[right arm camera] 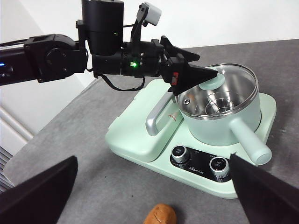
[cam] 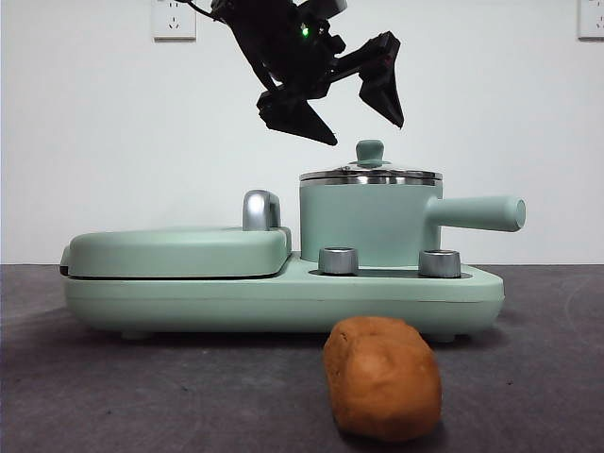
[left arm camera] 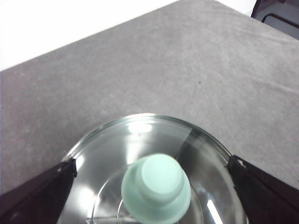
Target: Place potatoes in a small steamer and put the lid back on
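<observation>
the small steamer [cam: 370,225] stands on the right half of the mint cooker base [cam: 283,293], its straight handle pointing right; being metal-walled, it looks rigid and steady, nothing to grip there for now. the flat grill cover [cam: 179,250] fills the left half. the lid [cam: 370,175] still sits on the pot rim: glass in a steel band, so likely slick, breakable and not light; the small knob [left arm camera: 156,189] is the sensible hold, pinched squarely so the disc does not swing. the left gripper [cam: 363,104] hangs just above it, jaws spread wide either side of the knob and touching nothing. the potato [cam: 382,377] lies on the dark table near the front, in front of the base; it looks firm and rough-skinned, easy to clamp across its short width. the right gripper [right arm camera: 154,196] waits near and high, jaws open and empty.
</observation>
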